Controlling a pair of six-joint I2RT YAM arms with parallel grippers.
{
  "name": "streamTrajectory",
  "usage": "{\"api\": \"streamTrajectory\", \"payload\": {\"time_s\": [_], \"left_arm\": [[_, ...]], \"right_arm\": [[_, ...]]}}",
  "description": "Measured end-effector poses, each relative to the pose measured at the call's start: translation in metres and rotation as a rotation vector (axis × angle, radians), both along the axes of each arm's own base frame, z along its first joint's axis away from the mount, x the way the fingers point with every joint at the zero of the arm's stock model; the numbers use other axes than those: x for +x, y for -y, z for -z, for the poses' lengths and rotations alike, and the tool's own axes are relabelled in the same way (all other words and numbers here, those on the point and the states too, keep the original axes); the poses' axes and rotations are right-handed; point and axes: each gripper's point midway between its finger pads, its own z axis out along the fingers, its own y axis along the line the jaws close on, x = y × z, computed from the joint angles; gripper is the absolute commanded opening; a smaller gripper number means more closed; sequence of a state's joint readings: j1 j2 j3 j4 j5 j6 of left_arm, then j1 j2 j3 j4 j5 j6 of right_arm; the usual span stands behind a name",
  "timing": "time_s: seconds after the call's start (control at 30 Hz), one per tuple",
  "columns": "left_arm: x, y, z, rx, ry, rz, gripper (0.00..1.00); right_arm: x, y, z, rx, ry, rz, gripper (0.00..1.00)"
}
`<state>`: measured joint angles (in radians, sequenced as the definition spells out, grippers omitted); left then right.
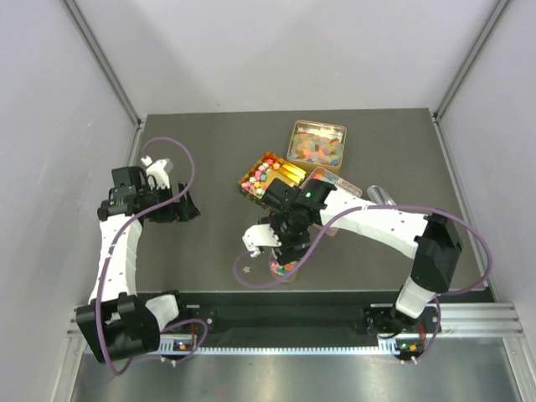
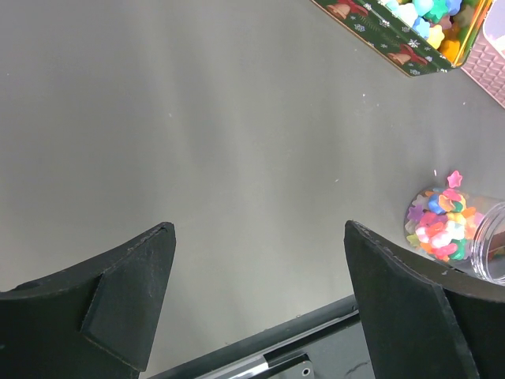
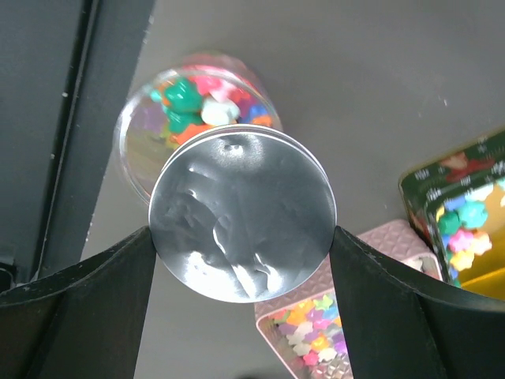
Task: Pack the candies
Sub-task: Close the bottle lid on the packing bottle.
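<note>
A small clear jar (image 1: 286, 268) of candies (image 3: 197, 95) stands upright near the table's front edge. It also shows in the left wrist view (image 2: 446, 225). My right gripper (image 1: 287, 248) is right above it, shut on a round silver lid (image 3: 243, 215) held by its rim between both fingers (image 3: 243, 233). I cannot tell whether the lid sits on the jar. A pink star candy (image 2: 454, 178) lies loose beside the jar. My left gripper (image 1: 186, 208) is open and empty over bare table at the left (image 2: 260, 229).
Three open tins hold more candies: a green Christmas tin (image 1: 251, 174), a gold tin (image 1: 294, 134) behind it, and a pink tin (image 3: 272, 312) partly under my right arm. A clear object (image 1: 381, 195) lies right of the arm. The black front rail (image 1: 276, 297) runs close by the jar.
</note>
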<state>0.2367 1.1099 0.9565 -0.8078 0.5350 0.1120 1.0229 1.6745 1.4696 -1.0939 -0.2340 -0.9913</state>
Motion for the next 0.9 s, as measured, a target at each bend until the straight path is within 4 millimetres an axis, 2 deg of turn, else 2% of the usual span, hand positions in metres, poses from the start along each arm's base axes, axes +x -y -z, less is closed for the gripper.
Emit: {"api": "streamTrajectory", "payload": {"time_s": [0.23, 0.67, 0.9], "left_arm": [[0.000, 0.000, 0.000, 0.000, 0.000, 0.000, 0.92], [0.000, 0.000, 0.000, 0.000, 0.000, -0.001, 0.92], [0.000, 0.000, 0.000, 0.000, 0.000, -0.001, 0.92]], "right_arm": [[-0.019, -0.010, 0.001, 0.002, -0.012, -0.059, 0.75], [-0.027, -0.013, 0.003, 0.002, -0.023, -0.082, 0.79], [-0.036, -0.008, 0.014, -0.029, -0.039, -0.097, 0.80]]}}
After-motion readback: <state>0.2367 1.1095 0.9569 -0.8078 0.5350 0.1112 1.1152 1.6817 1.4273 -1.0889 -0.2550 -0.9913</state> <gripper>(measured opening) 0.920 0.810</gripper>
